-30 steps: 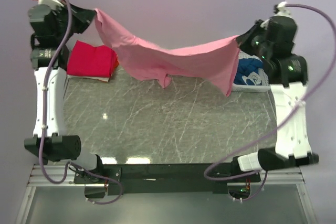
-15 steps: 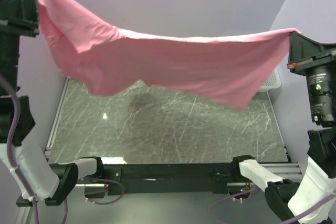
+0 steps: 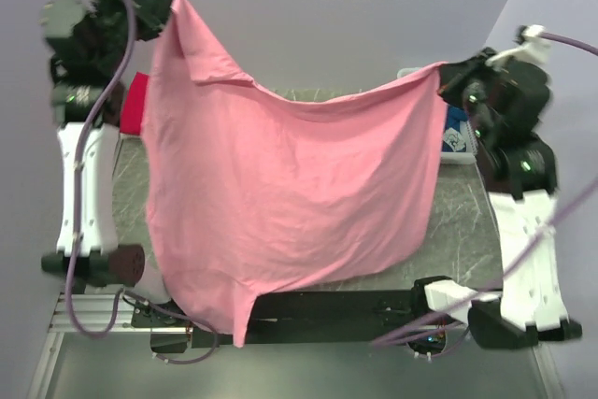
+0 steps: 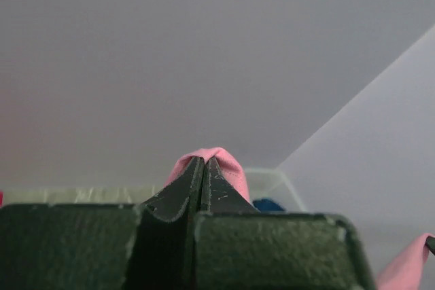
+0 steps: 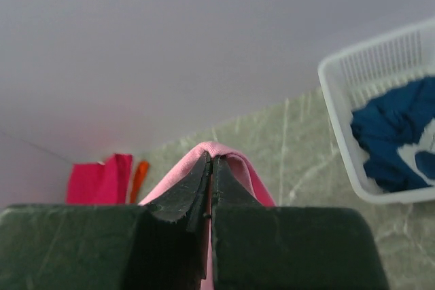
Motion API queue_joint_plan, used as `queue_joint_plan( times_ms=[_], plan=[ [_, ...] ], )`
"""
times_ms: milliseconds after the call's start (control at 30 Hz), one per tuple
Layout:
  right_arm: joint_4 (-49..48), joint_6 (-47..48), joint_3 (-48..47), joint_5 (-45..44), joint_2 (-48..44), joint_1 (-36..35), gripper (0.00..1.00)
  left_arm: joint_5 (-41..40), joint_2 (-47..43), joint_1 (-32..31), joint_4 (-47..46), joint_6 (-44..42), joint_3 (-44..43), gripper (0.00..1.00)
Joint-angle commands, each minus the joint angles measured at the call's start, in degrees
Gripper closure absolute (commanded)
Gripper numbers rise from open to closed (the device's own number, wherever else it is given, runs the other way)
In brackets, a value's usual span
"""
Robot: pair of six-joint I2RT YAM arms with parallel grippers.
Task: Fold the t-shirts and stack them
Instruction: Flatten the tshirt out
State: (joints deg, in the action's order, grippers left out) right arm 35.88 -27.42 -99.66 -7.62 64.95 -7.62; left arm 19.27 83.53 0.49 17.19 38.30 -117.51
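Left gripper [image 4: 204, 165]: raised high over the far-left corner of the table; jaws pressed together on a fold of pink cloth that pokes out past the tips.
Right gripper [image 5: 211, 163]: over the far-right side, lower than the left; jaws likewise clamped on a pink fold.
Pink t-shirt [image 3: 299, 193]: hangs as one wide sheet between the two grippers. Its top edge sags in the middle. The body drapes toward the near edge and covers most of the table in the top view. A narrow tail at lower left hangs down past the black base rail.
Magenta-red t-shirt [image 5: 95, 183]: lies at the far-left of the table, mostly hidden behind the pink sheet from above.
Orange t-shirt [image 5: 138, 176]: only a thin strip shows, just beside the magenta-red one on its right.
Dark blue t-shirt [image 5: 394, 134]: bunched inside the basket, white print showing.
Basket [image 5: 338, 96]: white mesh, on the far-right of the table.
Table [image 3: 462, 221]: grey-green marbled top, bare at the right of the sheet.
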Motion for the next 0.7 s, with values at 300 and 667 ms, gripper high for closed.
queue_joint_plan(
  times_ms=[300, 667],
  plan=[
    [-4.0, -2.8, 1.7, 1.1, 4.2, 0.3, 1.0, 4.8, 5.7, -0.1, -2.3, 2.1, -0.5, 1.0],
    [-2.0, -1.9, 4.3, 0.3, -7.6, 0.2, 1.0, -4.5, -9.2, 0.7, 5.4, -0.1, 4.8, 1.0]
  ],
)
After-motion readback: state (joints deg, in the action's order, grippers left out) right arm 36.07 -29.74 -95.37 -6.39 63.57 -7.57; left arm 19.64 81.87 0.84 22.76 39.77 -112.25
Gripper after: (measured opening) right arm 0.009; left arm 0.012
